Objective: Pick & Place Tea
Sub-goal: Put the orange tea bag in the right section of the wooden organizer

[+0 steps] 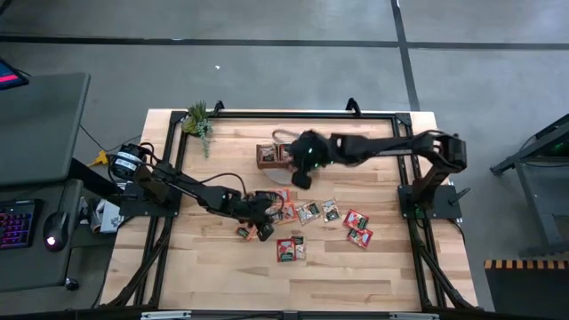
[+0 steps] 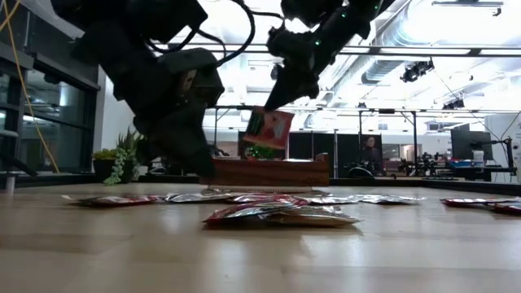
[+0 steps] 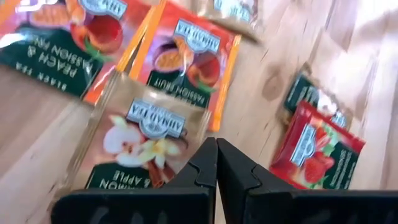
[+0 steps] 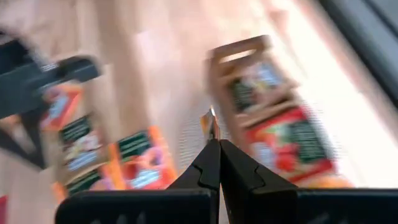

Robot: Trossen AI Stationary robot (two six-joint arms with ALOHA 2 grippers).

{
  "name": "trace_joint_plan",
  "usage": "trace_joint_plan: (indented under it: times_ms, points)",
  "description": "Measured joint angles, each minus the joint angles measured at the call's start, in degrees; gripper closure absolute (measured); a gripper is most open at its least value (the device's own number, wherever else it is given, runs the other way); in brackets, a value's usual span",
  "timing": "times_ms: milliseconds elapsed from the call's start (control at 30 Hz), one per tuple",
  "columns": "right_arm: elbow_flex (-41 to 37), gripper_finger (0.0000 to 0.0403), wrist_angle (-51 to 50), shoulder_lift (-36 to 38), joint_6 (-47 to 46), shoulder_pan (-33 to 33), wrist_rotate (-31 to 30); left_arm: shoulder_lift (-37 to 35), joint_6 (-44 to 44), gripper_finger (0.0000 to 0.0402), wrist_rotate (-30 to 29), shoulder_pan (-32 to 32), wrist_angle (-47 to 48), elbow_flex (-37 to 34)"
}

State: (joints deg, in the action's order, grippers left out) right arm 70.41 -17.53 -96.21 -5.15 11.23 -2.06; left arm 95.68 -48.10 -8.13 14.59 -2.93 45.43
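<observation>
Carrying a sachet (image 2: 269,128) toward the wooden tray (image 1: 274,156), my right gripper (image 1: 300,178) is clamped shut on its top corner, so it dangles red and green just above the tray's near wall. Down on the pile, my left gripper (image 1: 264,206) has its fingers pressed together with nothing between them, tips hovering over a pale vanilla-and-apple sachet (image 3: 146,140).

Risks now: the right hold is only a pinch on one edge, so a quick swing could shake the packet loose short of the tray, or let it snag on the rim and land half in, half out. On the left, shut fingers pushing down would only skid the slick packet across the wood, or shove it under its orange neighbour (image 3: 189,59).

Room to work: the rest of the tea (image 1: 307,213) lies scattered mid-counter, a few packets toward the right edge. Both arms crowd the centre, close together, so I judge that spot tightest. The near edge and both near corners look open.
</observation>
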Motion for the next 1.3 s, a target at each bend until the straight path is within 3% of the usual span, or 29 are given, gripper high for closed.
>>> trace_joint_plan:
  times_ms: [100, 233, 500, 633, 867, 1300]
  points:
    - [-1.03, 0.0403, 1.04, 2.85, 0.7, 3.37, 0.8, 0.0, 0.44, 0.0401, -1.37, 0.0, -0.04, 0.72]
    - [-9.03, 0.0403, 9.42, 8.67, -1.41, 7.41, 3.83, 0.0, 1.28, 0.0401, -2.58, 0.0, -0.09, 1.12]
    - [-29.66, 0.0403, 38.22, 19.39, -5.32, 10.52, 3.4, 0.0, 0.59, 0.0401, -2.99, 0.0, -0.41, 1.12]
    - [-36.78, 0.0403, 51.91, 19.4, -9.25, 10.84, 0.06, 0.0, -0.21, 0.0401, -3.4, -0.41, -0.45, 1.12]
    - [-42.1, 0.0403, 62.22, 15.16, -12.89, 10.94, -2.73, 0.0, -0.85, 0.0401, -2.92, -1.6, -0.67, 1.12]
    - [-40.76, 0.0403, 63.32, 6.72, -14.35, 12.47, -0.38, -0.02, -1.59, 0.0401, -1.08, -3.08, -0.62, 1.12]
